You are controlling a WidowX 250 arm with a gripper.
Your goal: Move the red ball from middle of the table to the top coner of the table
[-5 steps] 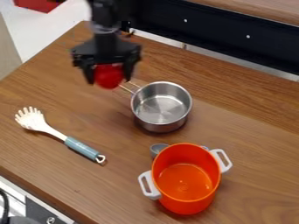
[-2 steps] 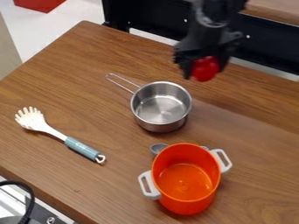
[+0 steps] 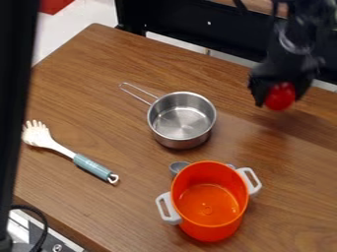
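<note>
Shifted rightward and down the view since the earlier frame, with the tool (image 3: pixel 280 98) closed around the red ball (image 3: pixel 281 95) above the desk (image 3: pixel 85 93). Left of the tool, note the metal saucepan (image 3: pixel 181 120); farther left, the spaghetti server (image 3: pixel 92 166); below and left, the orange pot (image 3: pixel 209 204).

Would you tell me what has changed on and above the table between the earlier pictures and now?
The gripper, holding the red ball, has moved from the view's upper left across to its right side. A dark upright shape now stands at the left edge. The steel pan, orange pot and pasta fork stayed put.
</note>
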